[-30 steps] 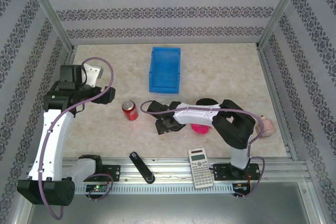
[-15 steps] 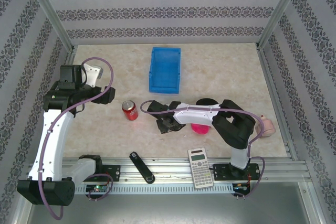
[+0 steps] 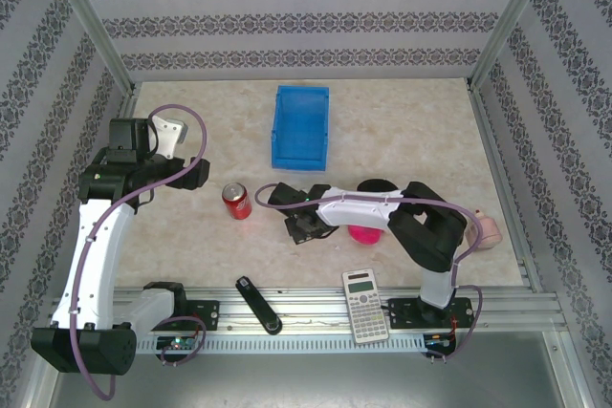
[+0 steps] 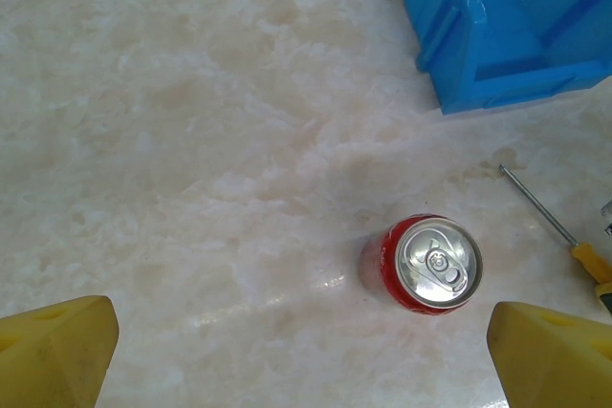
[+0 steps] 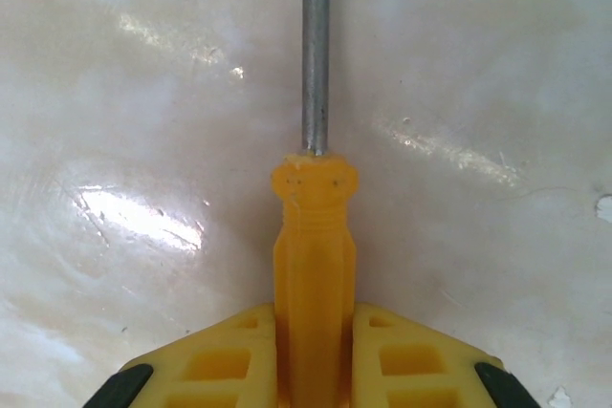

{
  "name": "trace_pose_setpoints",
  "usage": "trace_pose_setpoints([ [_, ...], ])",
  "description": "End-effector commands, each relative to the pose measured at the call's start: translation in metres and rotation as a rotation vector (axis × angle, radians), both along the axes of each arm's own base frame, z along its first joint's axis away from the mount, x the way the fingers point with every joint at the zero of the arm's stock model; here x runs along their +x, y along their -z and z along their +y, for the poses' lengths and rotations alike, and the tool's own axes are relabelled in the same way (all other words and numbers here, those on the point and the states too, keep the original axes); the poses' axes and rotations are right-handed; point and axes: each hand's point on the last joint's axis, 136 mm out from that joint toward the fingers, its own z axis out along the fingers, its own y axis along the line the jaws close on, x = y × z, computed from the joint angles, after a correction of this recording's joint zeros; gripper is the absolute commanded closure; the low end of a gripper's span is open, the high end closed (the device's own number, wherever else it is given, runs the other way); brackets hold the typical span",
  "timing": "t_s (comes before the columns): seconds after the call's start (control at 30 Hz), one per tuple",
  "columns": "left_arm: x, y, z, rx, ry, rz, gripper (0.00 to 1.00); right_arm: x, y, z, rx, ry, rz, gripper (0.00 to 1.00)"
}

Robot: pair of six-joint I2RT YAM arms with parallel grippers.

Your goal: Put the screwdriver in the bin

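**Though firmly gripped, not yet deposited**

Found the screwdriver point(image 5: 314, 236) held by its orange-yellow handle, pinched between the two yellow fingers point(image 5: 229, 365) of the right gripper point(image 5: 314, 332) — jaws pressed against both sides of the handle. Noted the grey shaft running straight out ahead of the fingers, low over the pale marbled table point(image 5: 497, 93). Cannot tell whether resting on the surface or just clear of it.

Located overhead at mid-table, under the right gripper point(image 3: 304, 226), which reaches across from the right arm. Placed on the near side of the bin point(image 3: 301, 131) and outside it, between the soda can point(image 3: 236, 201) on the left and a pink object point(image 3: 365, 233) on the right.

Confirmed from the left wrist: shaft tip aimed toward the near corner of the bright blue bin point(image 4: 497, 35), close to it but apart. Red soda can point(image 4: 430, 265) standing upright just beside the shaft, not touching.

Recorded the left gripper point(image 4: 306, 360) raised well above the table at the left, its yellow fingertips point(image 4: 53, 351) spread wide with nothing between them.

Logged along the near edge — a calculator point(image 3: 364, 305) by the right arm's base and a black bar-shaped object point(image 3: 256, 303) left of it, both well apart from the bin.
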Motion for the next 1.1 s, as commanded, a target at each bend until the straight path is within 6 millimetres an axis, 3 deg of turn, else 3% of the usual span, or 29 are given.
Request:
trace_pose_setpoints([
  [0.0, -0.006, -0.008, 0.003, 0.027, 0.000, 0.001, 0.01, 0.000, -0.027, 0.002, 0.029, -0.031, -0.011, 0.82],
  [0.3, -0.004, -0.016, 0.008, 0.053, -0.015, -0.033, 0.01, 0.012, -0.087, 0.003, 0.148, -0.008, -0.026, 0.81],
  [0.43, -0.005, -0.016, 0.000, 0.002, -0.003, -0.023, 0.01, 0.036, -0.114, 0.001, 0.201, 0.031, -0.060, 0.81],
  [0.57, -0.004, -0.021, -0.001, -0.008, -0.009, -0.037, 0.01, 0.073, -0.130, -0.001, 0.244, 0.080, -0.089, 0.81],
  [0.83, -0.013, -0.020, -0.009, -0.062, 0.005, -0.021, 0.01, 0.154, -0.131, 0.002, 0.267, 0.128, -0.112, 0.81],
  [1.07, -0.019, -0.016, -0.006, -0.044, -0.001, -0.010, 0.01, 0.205, -0.104, 0.001, 0.247, 0.180, -0.097, 0.81],
])
